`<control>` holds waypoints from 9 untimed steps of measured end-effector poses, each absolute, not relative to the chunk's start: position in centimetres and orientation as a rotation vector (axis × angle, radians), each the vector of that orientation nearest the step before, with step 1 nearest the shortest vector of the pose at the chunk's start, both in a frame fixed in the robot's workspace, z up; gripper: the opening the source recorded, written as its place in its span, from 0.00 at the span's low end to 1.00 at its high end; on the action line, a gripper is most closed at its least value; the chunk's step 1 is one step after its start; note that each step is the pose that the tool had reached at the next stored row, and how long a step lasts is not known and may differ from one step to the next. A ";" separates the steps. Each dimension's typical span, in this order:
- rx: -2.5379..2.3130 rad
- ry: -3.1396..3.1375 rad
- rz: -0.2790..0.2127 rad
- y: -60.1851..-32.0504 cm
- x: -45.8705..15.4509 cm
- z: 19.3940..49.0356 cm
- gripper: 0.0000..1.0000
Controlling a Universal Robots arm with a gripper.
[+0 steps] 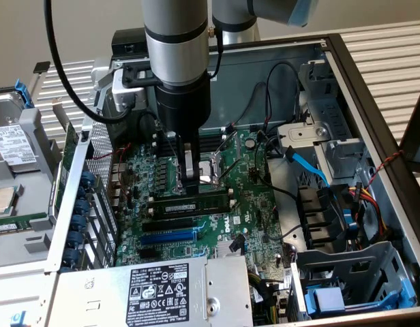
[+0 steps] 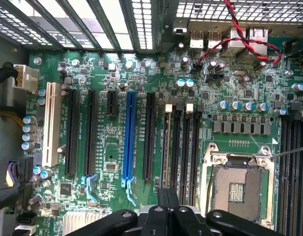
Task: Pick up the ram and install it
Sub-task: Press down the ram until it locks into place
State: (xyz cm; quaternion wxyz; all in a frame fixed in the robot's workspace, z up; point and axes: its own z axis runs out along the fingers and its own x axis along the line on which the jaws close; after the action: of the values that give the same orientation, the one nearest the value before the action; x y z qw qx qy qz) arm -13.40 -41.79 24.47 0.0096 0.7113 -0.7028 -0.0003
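Power supply (image 1: 159, 293), with its white-printed label, sits closest to the exterior camera, at the open case's near edge. Farthest toward the exterior view's left is a drive cage (image 1: 12, 146). Next come the blue card retainers (image 1: 84, 218) along the case wall, then the motherboard (image 1: 254, 204). Over the board my gripper (image 1: 190, 182) hangs straight down with its fingers drawn together. The ram (image 1: 196, 202) lies directly beneath their tips, down among the memory slots. Its long axis runs across the exterior view from left to right, parallel to the black slots (image 1: 168, 223) and the blue expansion slot (image 1: 166, 237) just nearer the camera. My fingertips meet the stick about midway along its upper edge, crosswise to its length. Whether they actually pinch it I cannot tell. In the wrist view my gripper (image 2: 166, 209) points along the memory slots (image 2: 181, 147), beside the blue expansion slot (image 2: 128, 135). Beyond the ram is the open CPU socket (image 1: 210, 170), and toward the exterior view's right a blue cable (image 1: 309, 167) crosses to the drive bays (image 1: 346, 286).
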 end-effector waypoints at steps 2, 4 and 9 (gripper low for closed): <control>2.221 -2.194 -0.002 -41.8 -13.4 24.5 0.11; 2.220 -2.195 -0.002 -41.8 -13.5 24.4 0.11; 2.217 -2.198 -0.002 -41.7 -13.6 24.0 0.11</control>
State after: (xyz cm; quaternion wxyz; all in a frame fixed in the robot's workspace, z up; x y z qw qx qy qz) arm -13.62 -41.74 24.03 0.0100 0.7101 -0.7040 -0.0007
